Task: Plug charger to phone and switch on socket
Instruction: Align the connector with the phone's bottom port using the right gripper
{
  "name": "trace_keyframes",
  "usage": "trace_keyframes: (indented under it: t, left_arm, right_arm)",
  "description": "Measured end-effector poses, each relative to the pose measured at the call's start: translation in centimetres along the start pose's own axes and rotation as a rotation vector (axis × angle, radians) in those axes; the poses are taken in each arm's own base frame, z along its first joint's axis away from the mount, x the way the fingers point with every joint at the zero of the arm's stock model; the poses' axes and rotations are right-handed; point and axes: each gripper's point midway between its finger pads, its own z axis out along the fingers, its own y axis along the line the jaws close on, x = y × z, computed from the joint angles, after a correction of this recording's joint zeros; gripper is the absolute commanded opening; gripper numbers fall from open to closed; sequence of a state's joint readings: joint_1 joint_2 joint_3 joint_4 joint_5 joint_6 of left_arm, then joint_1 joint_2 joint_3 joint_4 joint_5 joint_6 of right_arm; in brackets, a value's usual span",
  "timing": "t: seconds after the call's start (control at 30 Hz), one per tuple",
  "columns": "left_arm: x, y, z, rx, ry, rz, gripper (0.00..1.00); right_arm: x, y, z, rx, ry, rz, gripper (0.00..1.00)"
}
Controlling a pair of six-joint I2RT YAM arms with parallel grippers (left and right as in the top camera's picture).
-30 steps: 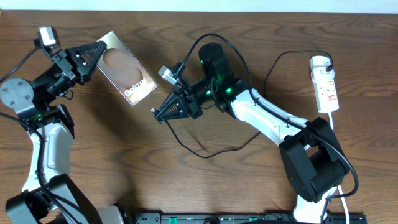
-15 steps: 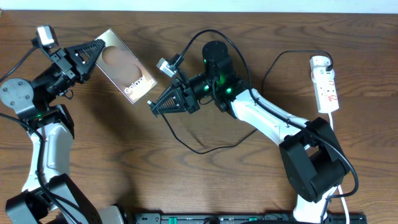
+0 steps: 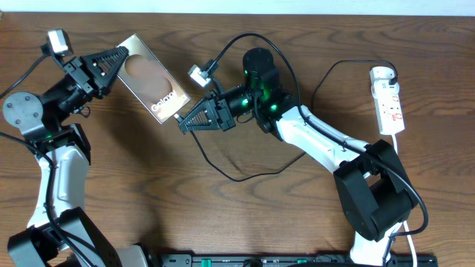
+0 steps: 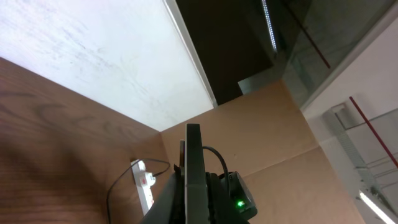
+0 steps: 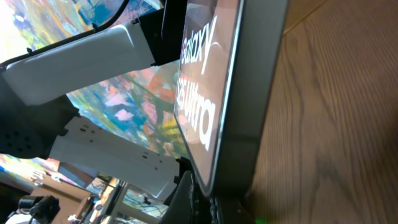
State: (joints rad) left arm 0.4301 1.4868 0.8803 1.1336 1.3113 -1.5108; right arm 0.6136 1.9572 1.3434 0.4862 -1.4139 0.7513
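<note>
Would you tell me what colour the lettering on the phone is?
White lettering on the phone; clearest in the right wrist view.

The glossy bronze-grey rectangular phone (image 3: 152,80), between the black left gripper (image 3: 117,59)'s jaws, bears a dark oval patch and white "Galaxy" lettering toward the black right gripper (image 3: 182,124)'s jaws. A thin black charger cable (image 3: 239,179) trails from those jaws over the brown wood-grain table (image 3: 148,193). Well to the right of them, the narrow white power strip (image 3: 388,100) shows red marks.
</note>
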Motion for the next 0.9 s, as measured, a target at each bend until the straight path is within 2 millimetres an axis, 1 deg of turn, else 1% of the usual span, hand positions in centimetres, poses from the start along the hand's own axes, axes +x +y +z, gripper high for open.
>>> trace_keyframes:
  t: [0.3, 0.5, 0.7, 0.9]
  left_arm:
    - [-0.1, 0.0, 0.1, 0.001, -0.007, 0.018, 0.07]
    - [-0.1, 0.0, 0.1, 0.001, -0.007, 0.019, 0.07]
    - [-0.2, 0.1, 0.1, -0.003, -0.012, 0.008, 0.07]
    - [-0.2, 0.2, 0.1, -0.003, -0.014, 0.007, 0.07]
  right_arm:
    - [-0.3, 0.3, -0.2, -0.007, -0.003, -0.034, 0.01]
    - [-0.5, 0.2, -0.7, -0.001, -0.010, -0.030, 0.01]
    - [-0.8, -0.1, -1.7, 0.011, -0.024, -0.028, 0.01]
    - [-0.8, -0.1, -1.7, 0.011, -0.025, -0.018, 0.01]
